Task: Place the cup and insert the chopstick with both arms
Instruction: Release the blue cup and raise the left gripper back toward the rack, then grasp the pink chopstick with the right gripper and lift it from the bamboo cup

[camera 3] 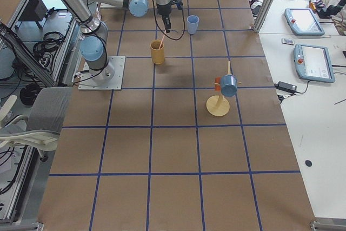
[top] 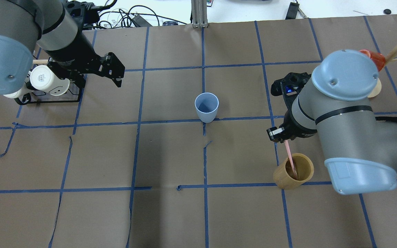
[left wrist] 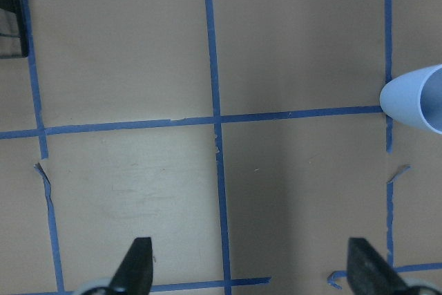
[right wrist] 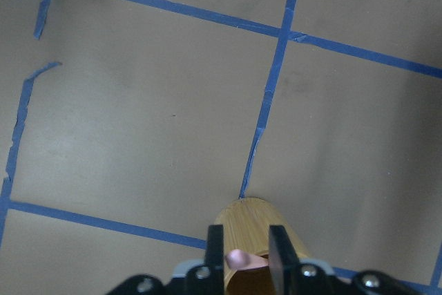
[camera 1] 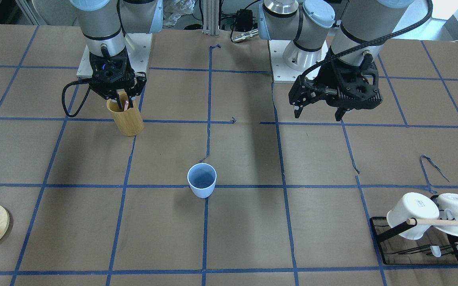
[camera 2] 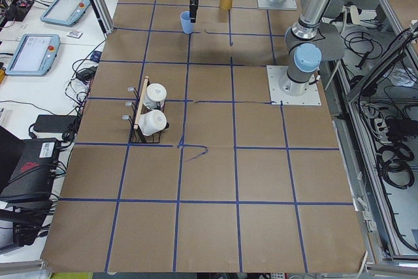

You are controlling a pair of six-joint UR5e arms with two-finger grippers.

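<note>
1. The right claw (right wrist: 246,240) is closing on a thin pink chopstick (top: 291,159), whose lower end sits inside the round bamboo holder (top: 293,172).
2. The left claw (left wrist: 250,250) hangs wide apart above the brown counter (top: 171,155).
3. The pale blue plastic cup (top: 206,106) stands upright mid-counter, apart from both.

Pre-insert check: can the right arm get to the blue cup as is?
Probably yes: only bare table lies between the right gripper, closing on the chopstick, and the blue cup; the left gripper hangs clear.
</note>
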